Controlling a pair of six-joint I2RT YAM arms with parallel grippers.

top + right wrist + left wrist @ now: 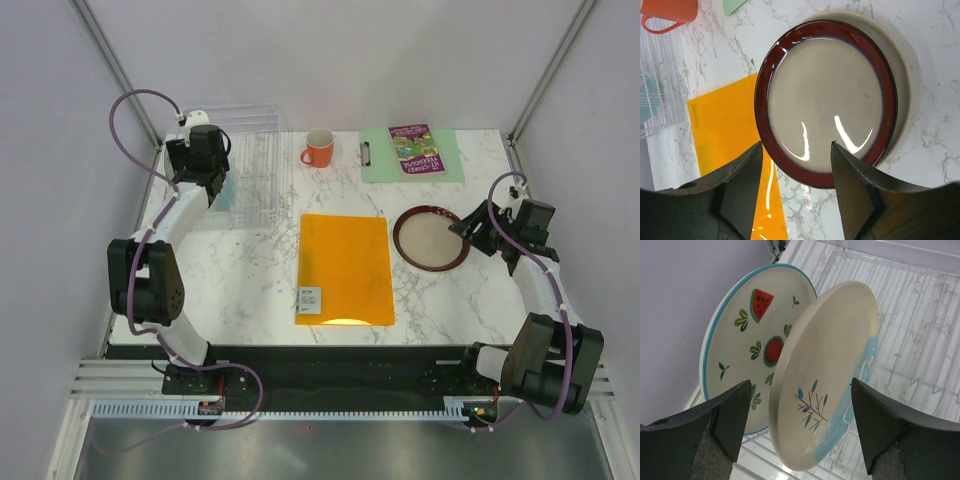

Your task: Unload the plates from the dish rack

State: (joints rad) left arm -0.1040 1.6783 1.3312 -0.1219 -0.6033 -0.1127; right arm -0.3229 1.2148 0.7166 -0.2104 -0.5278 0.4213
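We find 2 plates standing on edge in the clear dish rack (262,165) at the far left corner of the tabletop (240,285). One is the white plate with watermelon marks and a blue rim (747,340). In front of it stands the cream and pale blue plate with a sprig (832,350). The left jaws are open and straddle the lower edge of the sprig plate, with a gap showing on each side, so they grip nothing.

On the right side of the tabletop, the beige plate with a maroon rim (827,95) lies flat on top of a cream plate (904,70), of which only an outer crescent shows. The right jaws are open over the near rim of the maroon-rimmed plate; we cannot tell whether they touch it.

An orange folder (345,268) lies in the middle, just beside that stack of 2. An orange mug (318,148) and a green clipboard (450,162) sit along the far edge.
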